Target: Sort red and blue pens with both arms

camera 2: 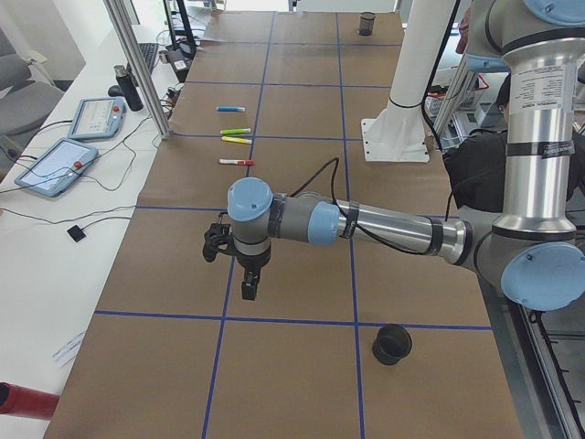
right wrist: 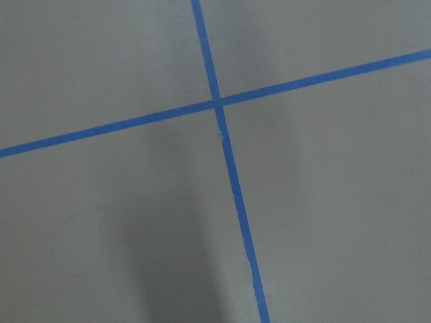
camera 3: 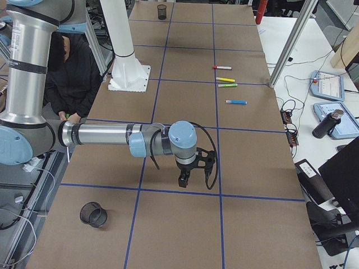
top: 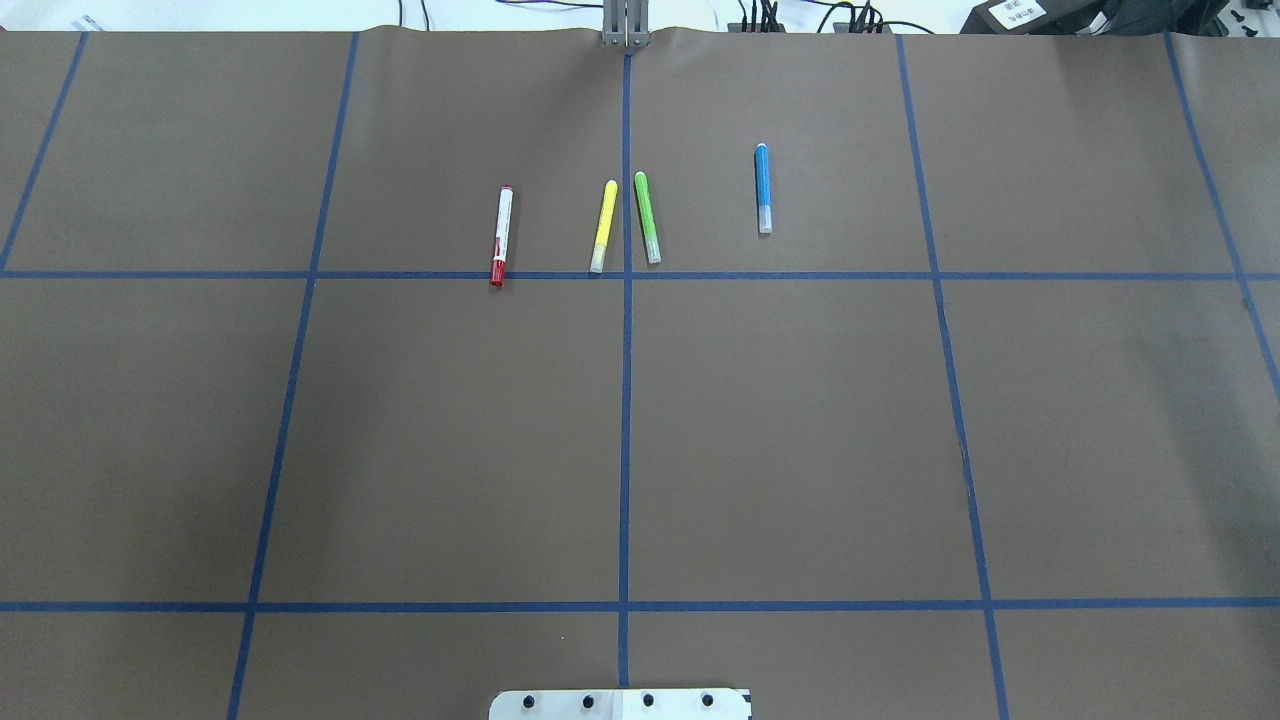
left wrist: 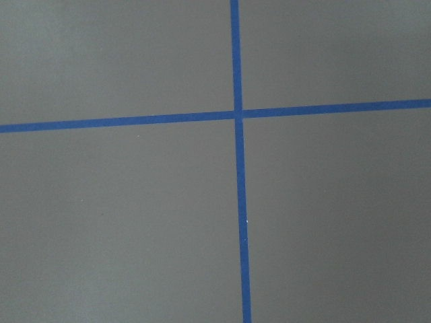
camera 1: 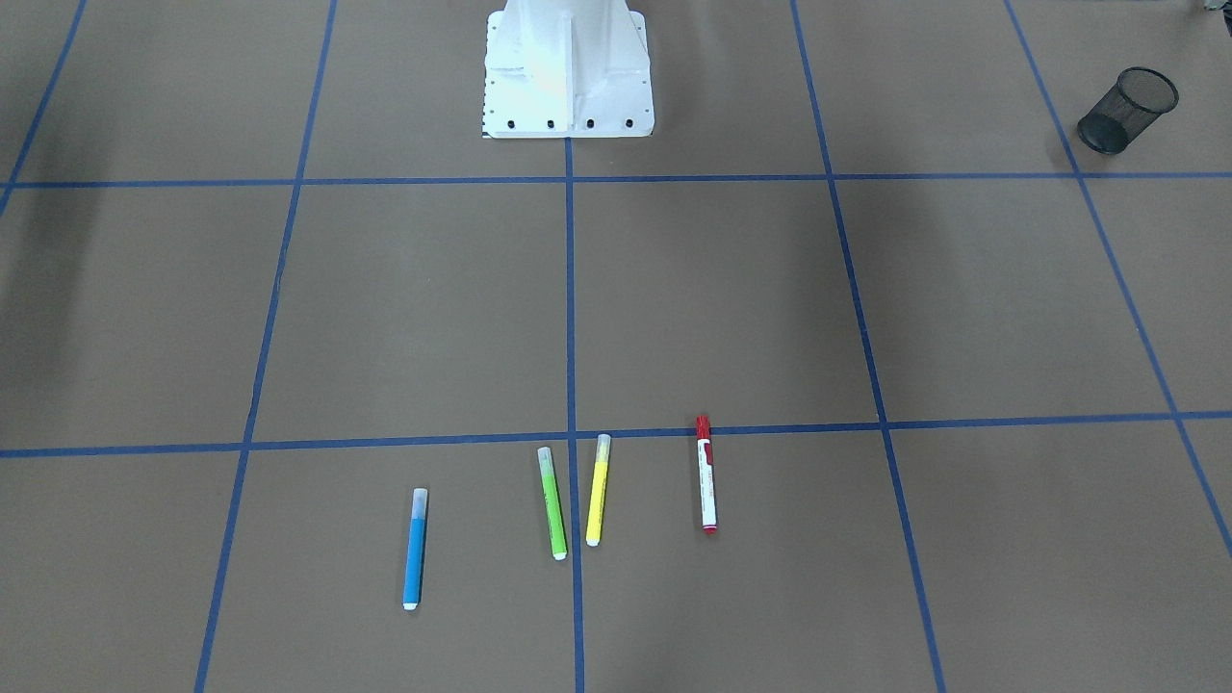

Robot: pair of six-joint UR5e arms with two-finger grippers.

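The red pen (camera 1: 706,476) (top: 501,235), white-barrelled with a red cap, lies on the brown table far from the robot's base, its cap on a blue tape line. The blue pen (camera 1: 415,549) (top: 763,188) lies farther along the same row. Both arms show only in the side views. My left gripper (camera 2: 247,285) hangs over the table well short of the red pen (camera 2: 236,162). My right gripper (camera 3: 190,178) hangs well short of the blue pen (camera 3: 236,102). Both are open. Both wrist views show only paper and tape.
A green marker (top: 647,217) and a yellow marker (top: 604,226) lie side by side between the two pens. A black mesh cup (camera 1: 1126,109) (camera 2: 392,343) stands near the left arm, another mesh cup (camera 3: 93,214) near the right arm. The white base (camera 1: 568,77) stands mid-table.
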